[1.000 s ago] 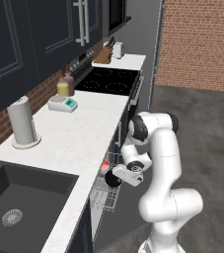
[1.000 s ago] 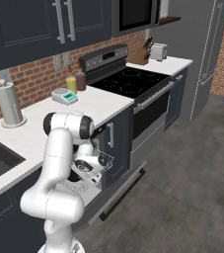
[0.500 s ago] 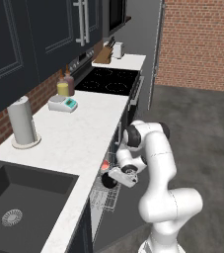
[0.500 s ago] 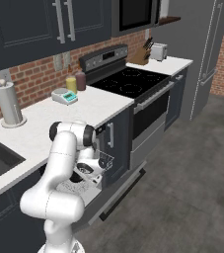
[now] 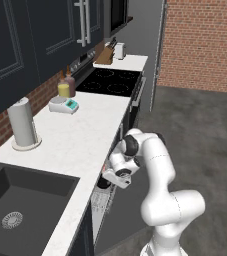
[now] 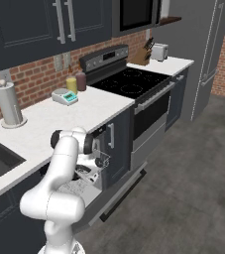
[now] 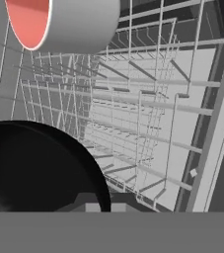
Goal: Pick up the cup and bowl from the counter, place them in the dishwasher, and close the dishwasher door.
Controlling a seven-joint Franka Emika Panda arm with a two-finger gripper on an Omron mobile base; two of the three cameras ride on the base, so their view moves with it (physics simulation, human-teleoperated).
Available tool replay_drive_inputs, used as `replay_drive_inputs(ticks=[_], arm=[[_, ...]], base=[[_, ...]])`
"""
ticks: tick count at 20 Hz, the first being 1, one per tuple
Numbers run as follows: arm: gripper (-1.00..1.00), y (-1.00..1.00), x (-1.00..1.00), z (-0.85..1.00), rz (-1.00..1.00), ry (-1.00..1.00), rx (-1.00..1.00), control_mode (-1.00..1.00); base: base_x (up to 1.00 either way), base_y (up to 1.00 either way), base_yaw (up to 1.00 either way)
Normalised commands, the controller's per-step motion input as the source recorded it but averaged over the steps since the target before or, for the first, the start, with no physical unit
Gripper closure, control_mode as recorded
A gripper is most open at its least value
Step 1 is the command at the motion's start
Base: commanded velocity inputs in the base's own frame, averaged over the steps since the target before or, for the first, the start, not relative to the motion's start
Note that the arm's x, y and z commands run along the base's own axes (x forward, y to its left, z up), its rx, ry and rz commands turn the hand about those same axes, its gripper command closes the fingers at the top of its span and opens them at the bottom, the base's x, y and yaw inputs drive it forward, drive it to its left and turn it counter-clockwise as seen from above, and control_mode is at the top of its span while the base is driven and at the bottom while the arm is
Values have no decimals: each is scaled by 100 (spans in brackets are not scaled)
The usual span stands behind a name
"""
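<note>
Bowl point(image 7: 39, 168) first: it's big and black at the near edge of the hand view, hard up against the gripper point(image 5: 116, 176), and from the left base view it hangs as a dark shape just under the hand, right at the counter point(image 5: 80, 135) edge and over the rack point(image 7: 148, 123). The jaws are pressed together, and by the look of it they're pinching the bowl's thin rim, though the contact itself is hidden behind the bowl. What's changed over the last second? The arm has folded in: the elbow has dropped and the hand has swung lower and closer to the cabinet front, carrying the bowl in over the pulled-out rack. The grip hasn't altered at all in that time. And look above the bowl: the cup point(image 7: 69, 22) is already in there, lying on its side on the wires with its red inside facing us, well apart from the bowl. So I'd call this the second delivery nearly home. One item is down, the other is poised over bare wire, and a release looks like the next call. The door point(image 6: 119, 191) is still dropped open below the rack, so closing it remains to be done. The risk is a shallow bowl let go at a tilt sliding across those wires.
</note>
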Motion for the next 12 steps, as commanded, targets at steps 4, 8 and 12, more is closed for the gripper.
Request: replay_drive_inputs(ticks=[4, 8, 12], arm=[[100, 9, 35, -39, 0, 0, 0, -100], [100, 2, 25, -45, 0, 1, 0, -100], [-100, 0, 2, -45, 0, 0, 0, -100]], base=[[0, 0, 0], [0, 0, 0], [0, 0, 0]])
